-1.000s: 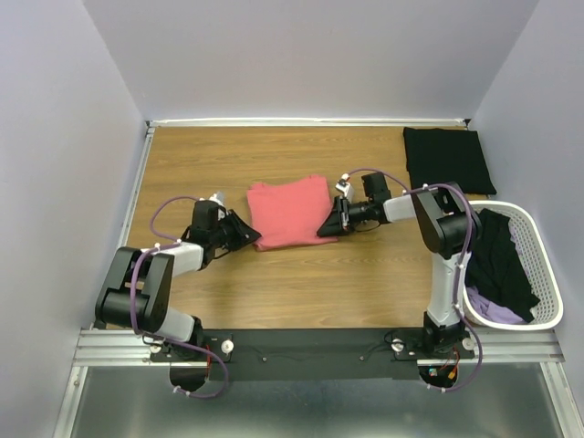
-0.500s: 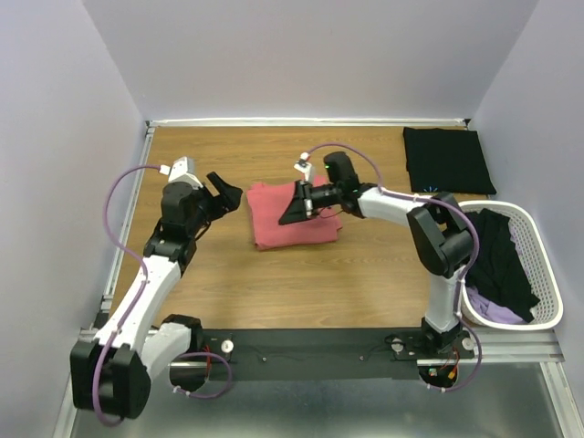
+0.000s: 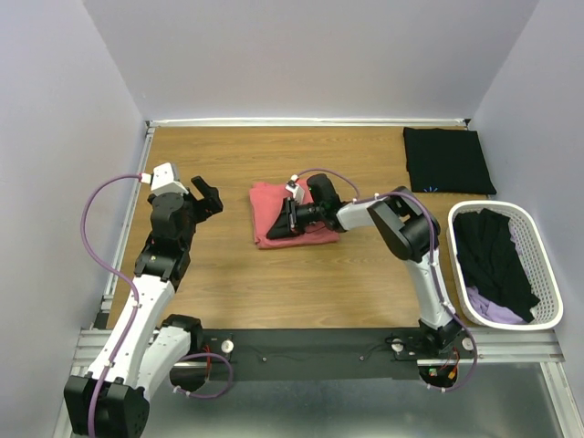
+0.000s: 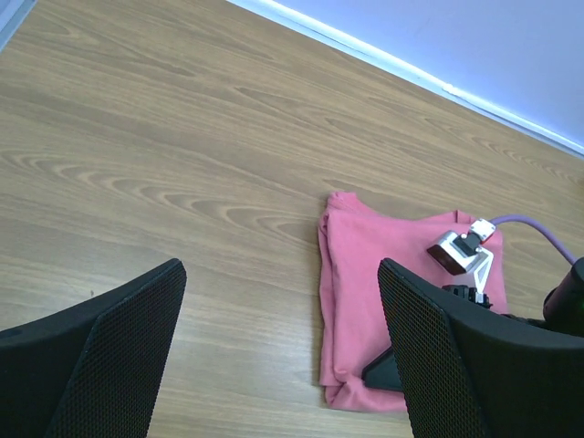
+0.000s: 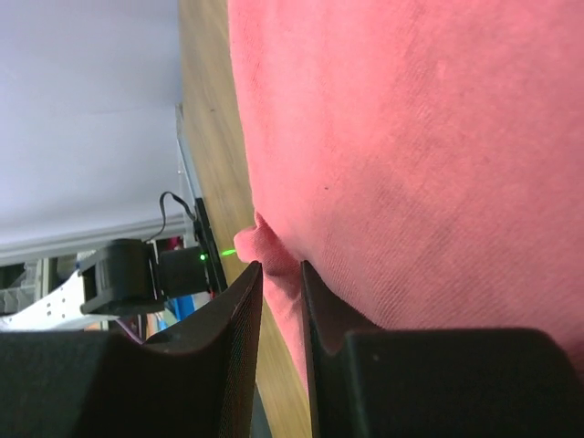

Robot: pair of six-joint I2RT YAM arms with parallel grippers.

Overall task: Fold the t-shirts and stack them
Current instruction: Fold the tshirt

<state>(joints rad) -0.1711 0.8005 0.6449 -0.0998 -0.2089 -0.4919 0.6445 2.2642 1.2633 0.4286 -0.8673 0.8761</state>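
Observation:
A coral-pink t-shirt (image 3: 265, 203) lies folded in the middle of the table. My right gripper (image 3: 276, 226) rests low on it near its front left corner. In the right wrist view this gripper (image 5: 278, 281) is slightly open at a small fold of the pink cloth (image 5: 411, 137). My left gripper (image 3: 205, 195) hangs raised to the left of the shirt, apart from it. Its jaws (image 4: 283, 351) are open and empty over bare wood, with the pink t-shirt (image 4: 365, 292) beyond them. A folded black t-shirt (image 3: 447, 160) lies at the far right corner.
A white slatted basket (image 3: 505, 207) stands at the right edge, holding a crumpled black t-shirt (image 3: 493, 255) and a lilac one (image 3: 488, 306). The table's walls rise at the back and both sides. The right arm's elbow (image 3: 406, 228) lies low beside the pink shirt.
My left gripper has let go of the pink shirt, opened wide and lifted away to the left. My right gripper has swept leftward across the shirt.

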